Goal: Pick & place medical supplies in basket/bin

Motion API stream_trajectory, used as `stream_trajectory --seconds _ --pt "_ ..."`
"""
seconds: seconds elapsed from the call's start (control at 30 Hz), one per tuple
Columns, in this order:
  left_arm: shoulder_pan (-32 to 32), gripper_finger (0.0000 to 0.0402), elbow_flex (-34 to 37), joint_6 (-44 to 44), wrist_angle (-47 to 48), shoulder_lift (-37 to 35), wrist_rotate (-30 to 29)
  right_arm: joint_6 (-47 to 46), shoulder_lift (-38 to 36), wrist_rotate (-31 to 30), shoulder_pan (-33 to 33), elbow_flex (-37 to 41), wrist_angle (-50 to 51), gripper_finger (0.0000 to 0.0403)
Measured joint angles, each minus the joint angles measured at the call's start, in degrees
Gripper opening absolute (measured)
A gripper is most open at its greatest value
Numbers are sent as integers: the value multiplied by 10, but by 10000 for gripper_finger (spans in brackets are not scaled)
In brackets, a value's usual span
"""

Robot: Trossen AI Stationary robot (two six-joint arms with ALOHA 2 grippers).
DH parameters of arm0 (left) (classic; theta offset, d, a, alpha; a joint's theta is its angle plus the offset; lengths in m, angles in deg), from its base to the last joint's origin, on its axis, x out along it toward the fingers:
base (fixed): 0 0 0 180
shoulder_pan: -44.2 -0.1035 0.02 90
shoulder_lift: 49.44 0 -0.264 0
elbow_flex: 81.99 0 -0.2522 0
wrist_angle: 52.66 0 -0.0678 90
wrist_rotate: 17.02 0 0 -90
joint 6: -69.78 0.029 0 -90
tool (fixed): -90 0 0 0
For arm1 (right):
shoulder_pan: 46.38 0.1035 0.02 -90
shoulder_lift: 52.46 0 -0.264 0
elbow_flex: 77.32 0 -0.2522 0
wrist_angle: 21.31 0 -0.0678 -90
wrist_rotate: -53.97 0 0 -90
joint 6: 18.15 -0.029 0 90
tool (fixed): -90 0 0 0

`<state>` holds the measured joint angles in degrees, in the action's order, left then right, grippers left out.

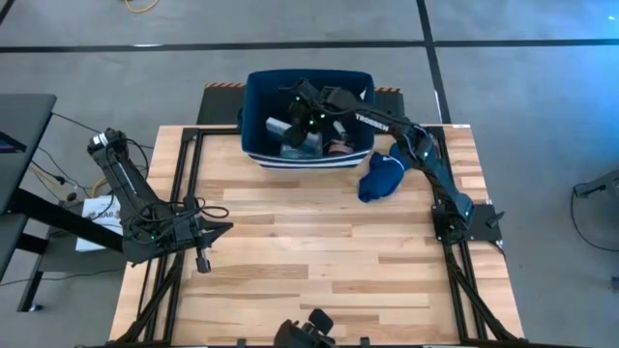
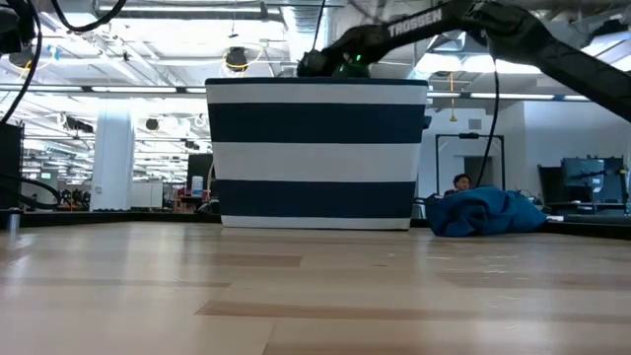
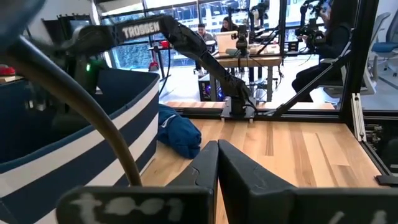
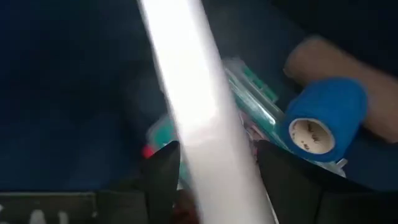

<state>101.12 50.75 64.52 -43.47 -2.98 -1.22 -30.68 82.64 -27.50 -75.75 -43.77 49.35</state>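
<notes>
The dark navy bin (image 1: 259, 135) with pale stripes stands at the table's far edge. My right gripper (image 1: 302, 100) reaches into it from the right. In the right wrist view a long pale white item (image 4: 199, 118) fills the gap between its fingers. Below it in the bin lie a blue roll (image 4: 323, 121), a tan roll (image 4: 339, 62) and a green-white box (image 4: 252, 87). My left gripper (image 1: 203, 259) waits shut near the table's left edge, touching nothing. My right gripper has the long pale white item between its two fingers (image 4: 163, 171), which lie across it. The item runs on far beyond the fingertips (image 4: 168, 37), over the things in the bin. It shows blurred, so which part is between the fingers cannot be told.
A soft blue cloth (image 1: 382, 177) lies bunched on the table just right of the bin, under my right arm. The wooden table top (image 1: 319, 251) in front of the bin is bare. A person (image 2: 459, 182) sits in the room beyond the table.
</notes>
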Motion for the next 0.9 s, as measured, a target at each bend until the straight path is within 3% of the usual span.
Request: stream_trajectory --seconds 0.13,0.27,0.37,0.5,0.6,0.73,0.9 --pt "0 0 0 8 0 0 -25 1 -62 39 0 -1 -4 214" --pt "0 0 -16 30 1 -3 -119 27 -133 50 10 -1 1 213" --pt "0 0 -43 93 0 -23 -157 77 -195 49 25 -1 4 210" --pt "0 0 -88 193 0 -67 -154 146 -272 28 59 -2 57 204" --pt "-3 0 -113 258 2 -115 -121 185 -313 -25 98 -1 125 197" --pt "-21 0 -120 267 22 -206 -9 190 -348 -81 151 -1 155 187" --pt "-32 0 -108 117 230 -327 173 193 -345 -87 213 -1 144 176"
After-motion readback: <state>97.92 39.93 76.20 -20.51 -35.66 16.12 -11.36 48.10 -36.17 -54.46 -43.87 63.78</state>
